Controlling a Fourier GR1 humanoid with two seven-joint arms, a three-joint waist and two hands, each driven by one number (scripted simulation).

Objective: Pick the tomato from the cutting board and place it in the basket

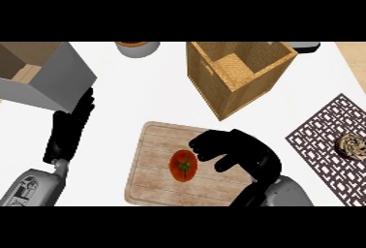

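Lying near the middle of the cutting board, the tomato has not yet left its starting place, so the task looks to be at its first step: nothing is lifted and nothing is in the basket. The grasp, the lift, the carry and the release are all still to do.

The right hand comes in from the lower edge and arches over the board just to the right of the tomato. Its fingers are bent into a claw, their tips pointing left over the tomato's upper edge, with the thumb lower down beside the fruit. A gap shows between thumb and fingers, and they have not wrapped round the tomato. Whether the fingertips touch it cannot be told from this view.

At the left of the view the left hand rests on the counter, fingers straight and holding nothing.

Further off, on the right, a patterned mat carries a small round object. Beyond the board stands the basket, open at the top, apart from the board's far edge, with a grey box well to its left.
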